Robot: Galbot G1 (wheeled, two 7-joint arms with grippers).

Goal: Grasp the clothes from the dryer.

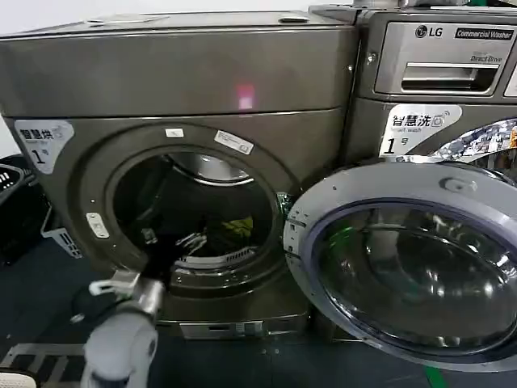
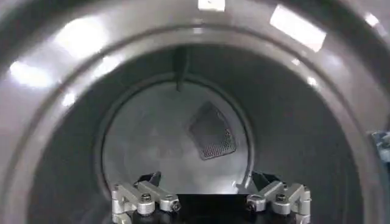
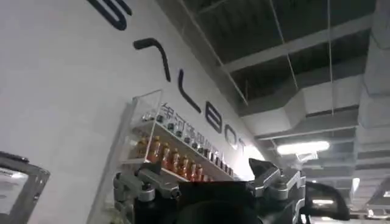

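The dryer (image 1: 178, 81) stands in front of me with its round porthole uncovered. The clothes (image 1: 237, 226), a small yellow-green bundle, lie on the drum floor towards the right. My left arm reaches up from the lower left, and my left gripper (image 1: 191, 239) is inside the drum mouth, just left of the clothes and apart from them. From the left wrist, my left gripper (image 2: 207, 181) is open with nothing between its fingers, facing the drum's back wall (image 2: 158, 146). My right gripper (image 3: 205, 165) is open and empty, aimed up at a wall and ceiling.
The chrome-rimmed glass door (image 1: 412, 275) hangs open at the right, close to the porthole. An LG machine (image 1: 436, 56) stands behind it. A black basket (image 1: 16, 202) sits on the floor at the far left. A mesh vent (image 2: 211, 131) marks the drum's back wall.
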